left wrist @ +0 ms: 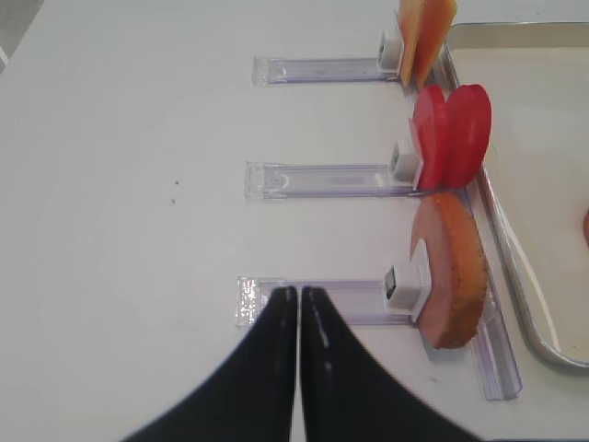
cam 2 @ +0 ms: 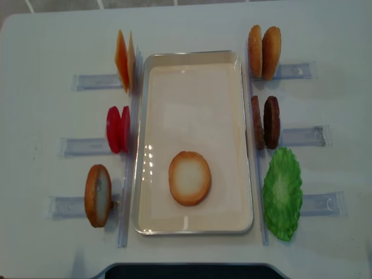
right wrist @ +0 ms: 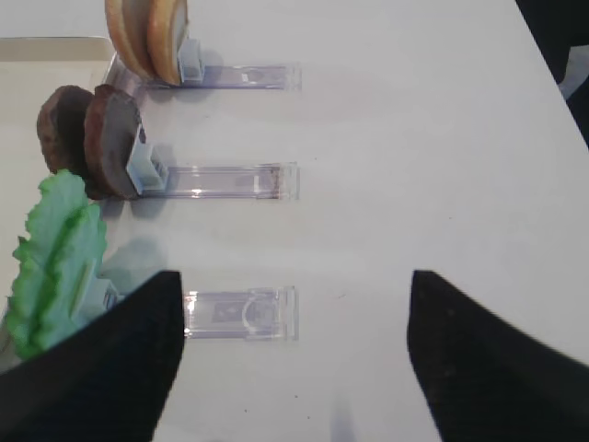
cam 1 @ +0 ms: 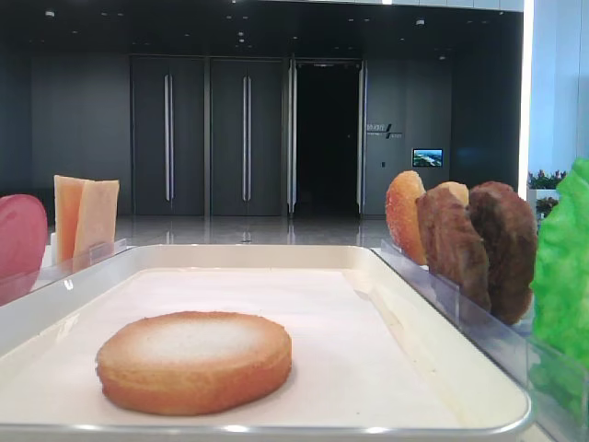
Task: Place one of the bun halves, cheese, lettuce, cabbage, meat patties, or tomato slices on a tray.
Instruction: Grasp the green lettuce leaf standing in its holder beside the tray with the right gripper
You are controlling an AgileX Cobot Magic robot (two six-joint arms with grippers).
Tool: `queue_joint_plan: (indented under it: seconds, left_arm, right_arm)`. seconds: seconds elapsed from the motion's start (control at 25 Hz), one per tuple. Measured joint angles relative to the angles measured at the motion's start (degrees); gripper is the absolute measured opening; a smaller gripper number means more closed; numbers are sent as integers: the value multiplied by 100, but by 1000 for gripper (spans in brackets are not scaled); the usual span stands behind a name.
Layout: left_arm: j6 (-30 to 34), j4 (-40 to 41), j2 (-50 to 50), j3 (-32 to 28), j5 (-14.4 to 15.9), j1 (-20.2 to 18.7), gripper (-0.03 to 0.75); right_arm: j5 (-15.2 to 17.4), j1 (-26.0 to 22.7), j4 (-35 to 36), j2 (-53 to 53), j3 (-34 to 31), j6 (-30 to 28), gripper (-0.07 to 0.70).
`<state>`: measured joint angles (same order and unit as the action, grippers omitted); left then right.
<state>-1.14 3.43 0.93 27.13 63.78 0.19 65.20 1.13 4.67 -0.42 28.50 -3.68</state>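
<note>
My right hand hangs wide open over the desk beside the lettuce, which stands in its holder just right of the tray; left hand closed, empty; risk: fingers clip the holder or patties.

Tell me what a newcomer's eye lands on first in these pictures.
First, the single bun half lying flat in the near part of the cream tray, with nothing else on it. Next, the bright green lettuce standing in its clear holder to the tray's right, nearest the robot, with the dark meat patties just beyond it. On the left, red tomato slices stand upright beside the tray's edge.
</note>
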Motion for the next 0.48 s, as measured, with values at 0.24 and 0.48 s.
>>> queue_joint_plan:
  seconds: [0.24, 0.48]
  left_arm:
    - [0, 0, 0, 0, 0, 0, 0]
    - [0, 0, 0, 0, 0, 0, -7]
  right_arm:
    - [0, 0, 0, 0, 0, 0, 512]
    - [0, 0, 0, 0, 0, 0, 512]
